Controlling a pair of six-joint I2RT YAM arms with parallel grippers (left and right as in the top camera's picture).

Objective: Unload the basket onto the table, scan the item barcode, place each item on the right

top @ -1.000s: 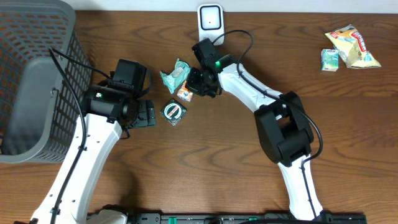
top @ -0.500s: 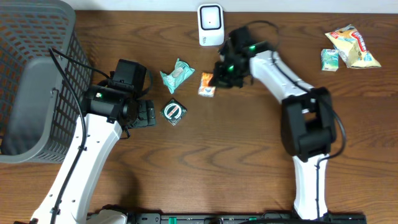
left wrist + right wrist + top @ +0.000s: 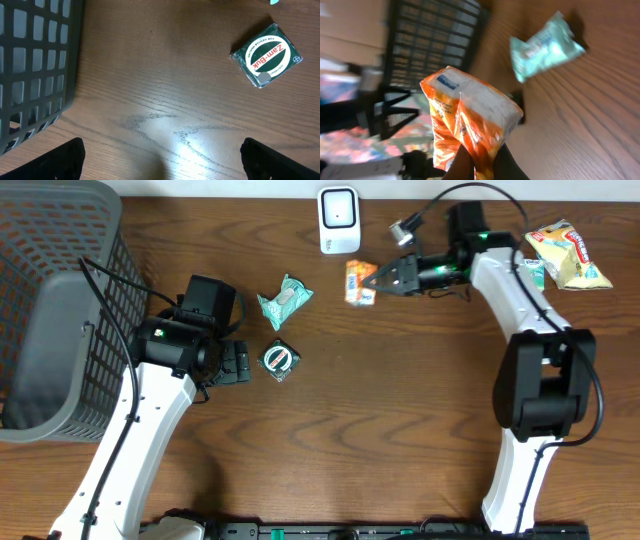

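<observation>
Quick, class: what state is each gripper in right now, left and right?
Left gripper: open, holding nothing.
Right gripper: shut on the orange packet.

Overhead top-down; wrists close above table (image 3: 350,430)

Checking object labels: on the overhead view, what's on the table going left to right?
Basket → left pincer → green tin → scanner → right pincer → yellow snack bag. Skipped, overlapping: teal pouch, orange packet, small teal pack.
</observation>
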